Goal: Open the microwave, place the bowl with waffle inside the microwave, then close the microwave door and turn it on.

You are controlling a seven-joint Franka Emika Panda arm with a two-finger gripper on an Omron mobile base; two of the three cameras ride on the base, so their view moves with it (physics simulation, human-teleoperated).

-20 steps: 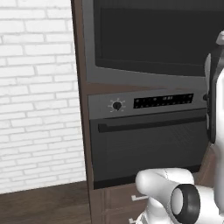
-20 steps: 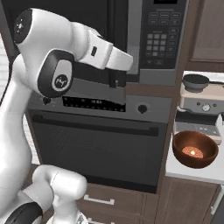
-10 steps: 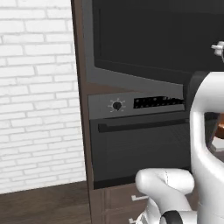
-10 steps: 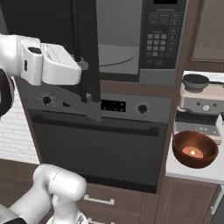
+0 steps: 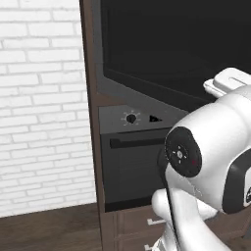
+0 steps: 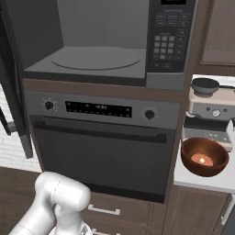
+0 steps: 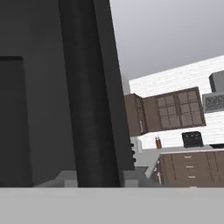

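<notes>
Microwave [image 6: 101, 50] stands open, door [image 5: 166, 49] swung wide; bowl [image 6: 204, 157] on counter [image 6: 202, 181]; pincer state unclear

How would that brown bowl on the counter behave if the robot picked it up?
The brown bowl looks rigid and smooth, so it would probably hold its shape but might slip in a loose grip. Its rounded underside could let it rock when nudged. The waffle lies loose inside, so tilting would likely shift it.

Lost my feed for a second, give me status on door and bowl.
Gripper state unclear. Microwave door swung wide open, microwave cavity bare. Bowl with waffle on counter at right, beside coffee machine.
</notes>
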